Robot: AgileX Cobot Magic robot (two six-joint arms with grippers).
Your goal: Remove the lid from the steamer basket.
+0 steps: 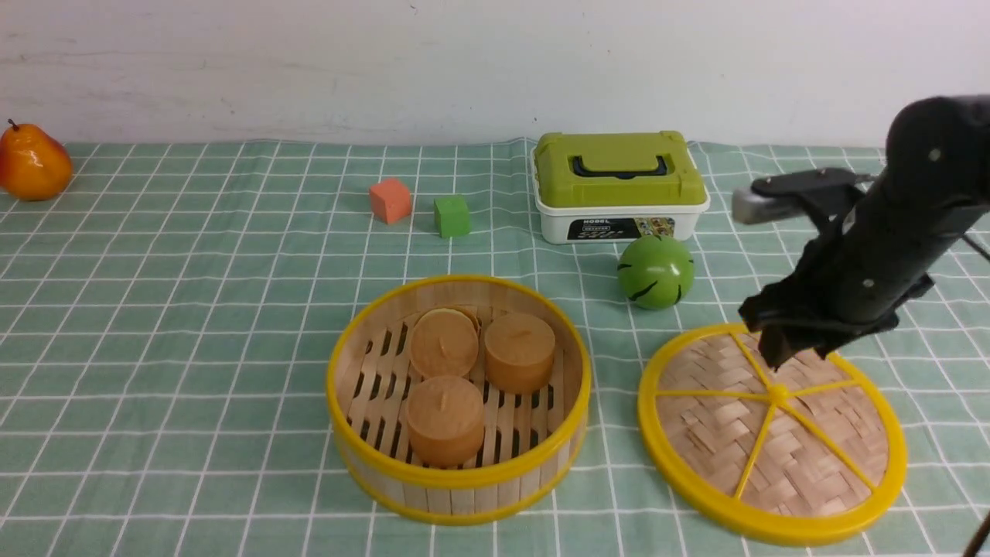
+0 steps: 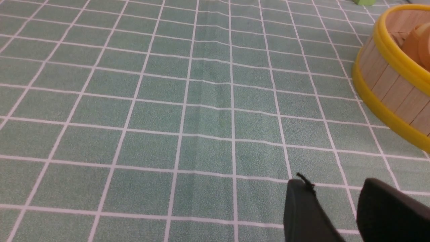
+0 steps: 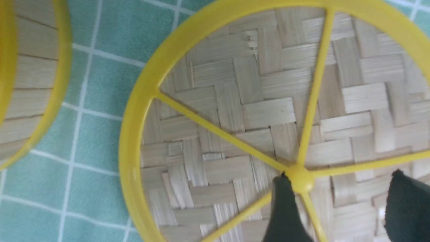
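Note:
The lid (image 1: 773,441) lies flat on the checked cloth at the right, apart from the steamer basket (image 1: 456,476). The basket stands uncovered, with three round brown cakes (image 1: 445,418) in it. My right gripper (image 1: 800,354) hangs just over the lid's far half, open, with nothing between its fingers. In the right wrist view the lid (image 3: 255,111) fills the picture. There one finger of the right gripper (image 3: 340,174) sits beside the centre knob (image 3: 300,178), and the basket wall (image 3: 30,87) shows at the edge. My left gripper (image 2: 336,183) is open over bare cloth, near the steamer basket (image 2: 389,87).
A green ball (image 1: 655,271) sits just behind the lid. A white box with a green lid (image 1: 619,186) stands further back. An orange cube (image 1: 390,200) and a green cube (image 1: 452,216) lie at mid-back, and a pear (image 1: 32,162) at the far left.

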